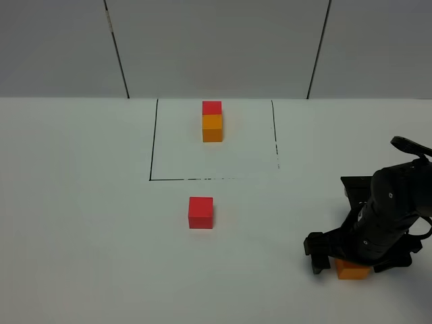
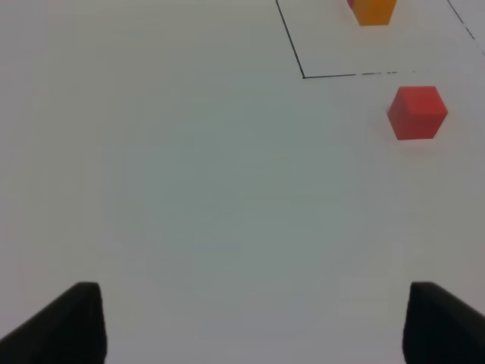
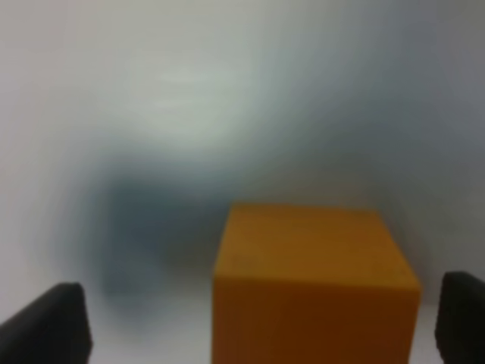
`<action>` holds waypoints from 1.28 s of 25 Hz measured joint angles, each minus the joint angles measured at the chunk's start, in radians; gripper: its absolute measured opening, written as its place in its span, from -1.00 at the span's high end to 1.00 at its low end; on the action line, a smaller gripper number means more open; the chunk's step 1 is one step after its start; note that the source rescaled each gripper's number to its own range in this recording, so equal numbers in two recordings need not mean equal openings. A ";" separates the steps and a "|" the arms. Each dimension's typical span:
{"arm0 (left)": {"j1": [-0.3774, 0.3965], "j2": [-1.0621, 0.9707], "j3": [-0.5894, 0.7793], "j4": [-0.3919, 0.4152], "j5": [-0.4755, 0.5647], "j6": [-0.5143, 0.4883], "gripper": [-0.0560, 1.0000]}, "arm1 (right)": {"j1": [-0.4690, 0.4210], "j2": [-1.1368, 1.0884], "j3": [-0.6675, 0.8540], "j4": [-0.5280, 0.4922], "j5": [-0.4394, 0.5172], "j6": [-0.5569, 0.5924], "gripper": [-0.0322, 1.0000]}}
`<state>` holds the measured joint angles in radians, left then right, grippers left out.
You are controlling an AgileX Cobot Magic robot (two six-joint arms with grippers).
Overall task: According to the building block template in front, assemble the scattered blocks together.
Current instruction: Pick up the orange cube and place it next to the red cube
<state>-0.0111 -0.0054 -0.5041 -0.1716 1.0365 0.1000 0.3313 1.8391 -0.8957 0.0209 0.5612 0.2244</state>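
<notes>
No legible text — none anywhere.

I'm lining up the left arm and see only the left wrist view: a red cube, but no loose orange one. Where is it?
Observer: The orange cube lies under the right arm, to the right of the red cube and nearer the robot.
Operator: Is it gripped?
Observer: No. The right gripper is open, with a finger on either side of the cube and neither touching it.
Operator: My view crops the template. What order is it in?
Observer: In the template, red sits on the far side of orange.
</notes>
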 joint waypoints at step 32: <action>0.000 0.000 0.000 0.000 0.000 0.000 -0.39 | -0.008 0.026 -0.053 -0.011 0.107 -0.046 0.93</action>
<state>-0.0111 -0.0054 -0.5041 -0.1716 1.0365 0.1000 0.3237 1.8655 -0.9482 0.0100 0.6686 0.1785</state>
